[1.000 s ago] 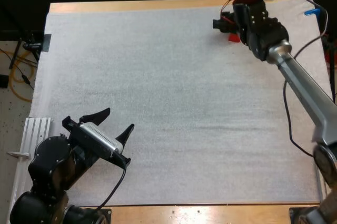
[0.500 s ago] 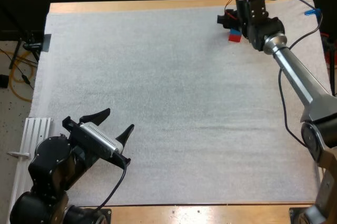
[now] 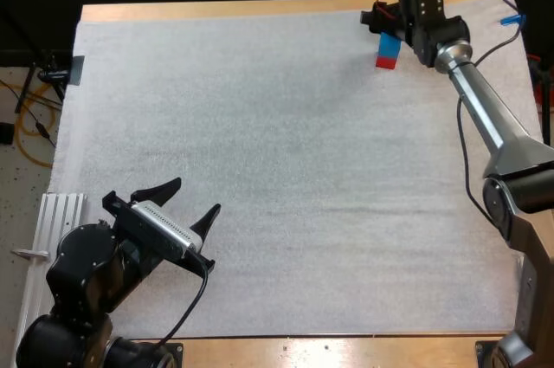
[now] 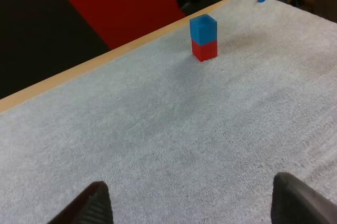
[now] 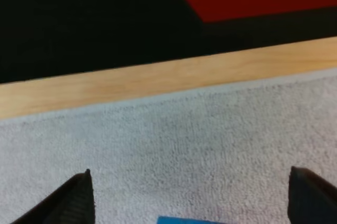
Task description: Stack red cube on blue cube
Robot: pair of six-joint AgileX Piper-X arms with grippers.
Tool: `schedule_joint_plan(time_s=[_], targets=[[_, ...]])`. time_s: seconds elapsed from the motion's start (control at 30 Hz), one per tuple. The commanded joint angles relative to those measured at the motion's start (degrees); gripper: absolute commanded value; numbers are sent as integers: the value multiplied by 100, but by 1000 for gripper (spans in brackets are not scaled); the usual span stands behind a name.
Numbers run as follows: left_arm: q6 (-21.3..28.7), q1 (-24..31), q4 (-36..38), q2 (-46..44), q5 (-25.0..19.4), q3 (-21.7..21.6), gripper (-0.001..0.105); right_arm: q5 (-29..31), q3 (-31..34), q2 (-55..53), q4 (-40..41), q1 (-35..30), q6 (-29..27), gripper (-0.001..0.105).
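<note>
Sitting atop the small red cube [image 4: 204,50], the small blue cube [image 4: 203,28] stands at one o'clock. Empty, the left tool [image 4: 192,203] and right tool [image 5: 189,195] gape.

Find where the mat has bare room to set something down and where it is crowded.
Bare: the middle of the mat, from the open left gripper to the far edge, and the near right beside the right arm. Crowded: the far right corner, where the blue cube sits on the red cube, by the open right gripper.
</note>
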Motion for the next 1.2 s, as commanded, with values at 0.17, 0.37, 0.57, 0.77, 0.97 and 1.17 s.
schedule_joint_plan(time_s=[0.17, 0.37, 0.57, 0.77, 0.97, 1.17], targets=[[8, -30, -18, 76, -34, -47, 63, -102, -140, 166, 221, -1, 12, 72], [-2, -30, -26, 304, -23, -47, 63, -129, -140, 295, 471, -1, 12, 72], [-2, -30, -61, 335, -23, -93, 63, -284, -140, 299, 524, -1, -3, 70], [-2, -30, -2, 335, -23, -145, 63, -325, -140, 299, 644, -1, -3, 40], [-2, -30, 73, 335, -23, -145, 63, -339, -140, 98, 803, 9, -84, 34], [-2, -30, 73, 335, -23, -145, 63, -339, -140, -300, 1218, 46, -180, 34]])
